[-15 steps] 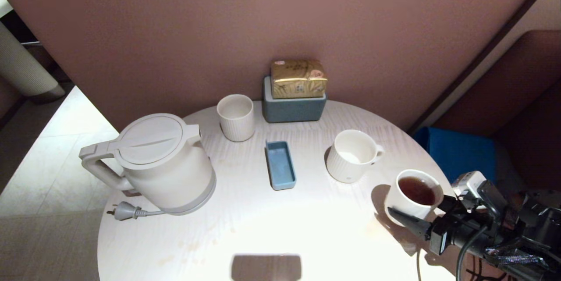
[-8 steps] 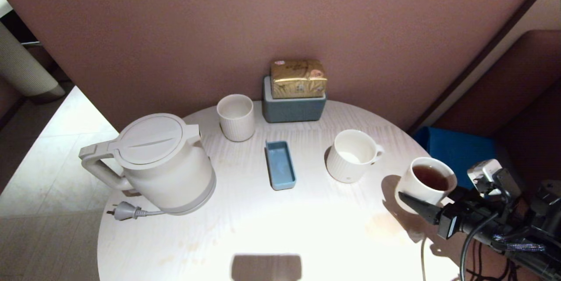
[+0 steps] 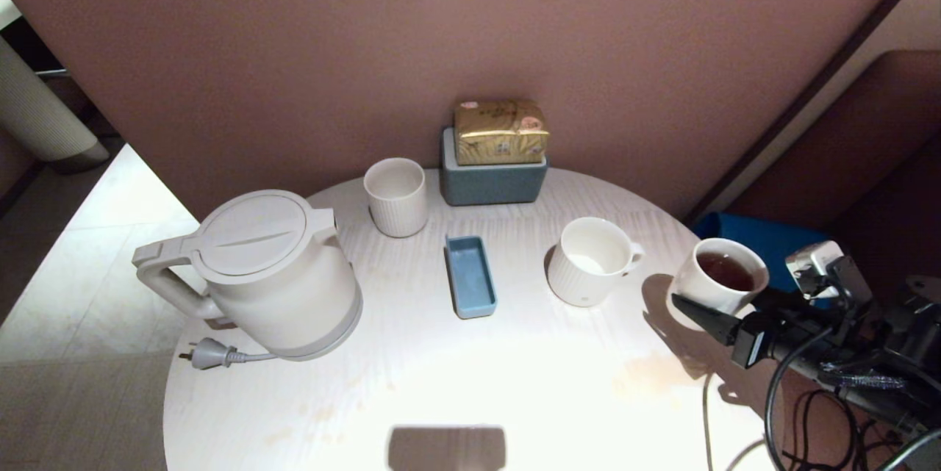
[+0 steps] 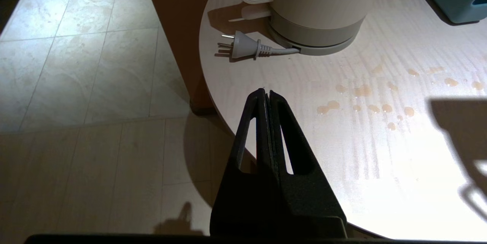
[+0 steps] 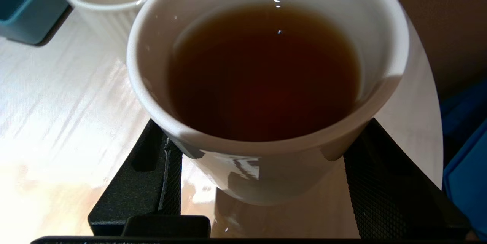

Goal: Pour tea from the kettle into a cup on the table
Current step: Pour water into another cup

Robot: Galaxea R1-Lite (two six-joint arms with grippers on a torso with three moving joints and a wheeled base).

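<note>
The right arm reaches in low and nearly level over the table's (image 3: pixel 470 375) right edge, wrist behind the right gripper (image 5: pixel 262 183). Its black fingers (image 5: pixel 152 175) stand wide, one on each side of the cup (image 5: pixel 266 84), pressed to its lower walls and holding it upright. Tea (image 5: pixel 262 72) fills most of the cup. A white mug (image 3: pixel 588 261) sits just beyond the fingers. The kettle (image 3: pixel 272 272) stands well apart. The left gripper (image 4: pixel 266 99) hangs off the table's edge, fingers pressed together, empty.
</note>
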